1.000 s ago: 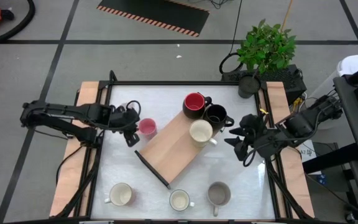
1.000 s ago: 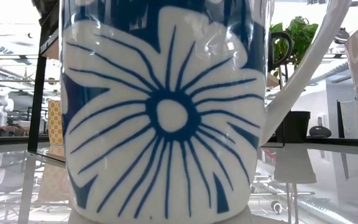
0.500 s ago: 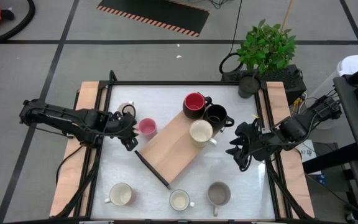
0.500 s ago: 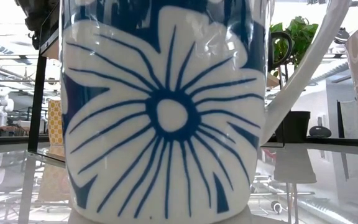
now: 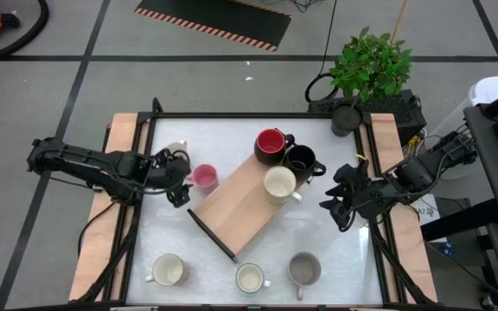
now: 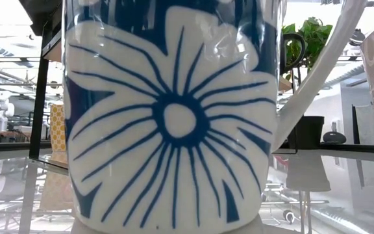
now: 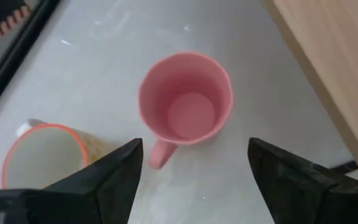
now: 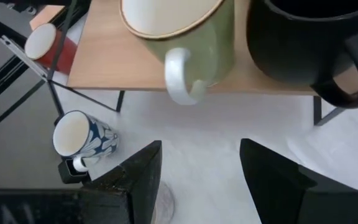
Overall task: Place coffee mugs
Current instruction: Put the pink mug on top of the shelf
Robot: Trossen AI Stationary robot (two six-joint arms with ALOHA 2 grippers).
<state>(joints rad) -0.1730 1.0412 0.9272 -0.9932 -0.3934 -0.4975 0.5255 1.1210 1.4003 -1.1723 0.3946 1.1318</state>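
Note:
A pink mug (image 5: 204, 176) stands upright on the white table, just left of a raised wooden shelf (image 5: 236, 212). Its handle (image 7: 160, 153) points at my left gripper (image 5: 181, 180), which is open just left of the mug, a finger on either side of the handle without touching. On the shelf's far end stand a red mug (image 5: 271, 145), a black mug (image 5: 302, 160) and a cream mug (image 5: 279, 183). My right gripper (image 5: 334, 200) is open, right of the shelf, facing the cream mug (image 8: 185, 31) and black mug (image 8: 303, 37).
A white mug with an orange rim (image 7: 42, 158) stands close to the pink one, toward the far left. Three more mugs (image 5: 169, 269) (image 5: 250, 278) (image 5: 304, 269) line the near edge. A blue-flowered mug (image 6: 174, 117) fills the low view. A potted plant (image 5: 366, 73) stands at the far right corner.
My left gripper has opened and let go of the pink mug. The pink mug stays upright on the table beside the shelf.

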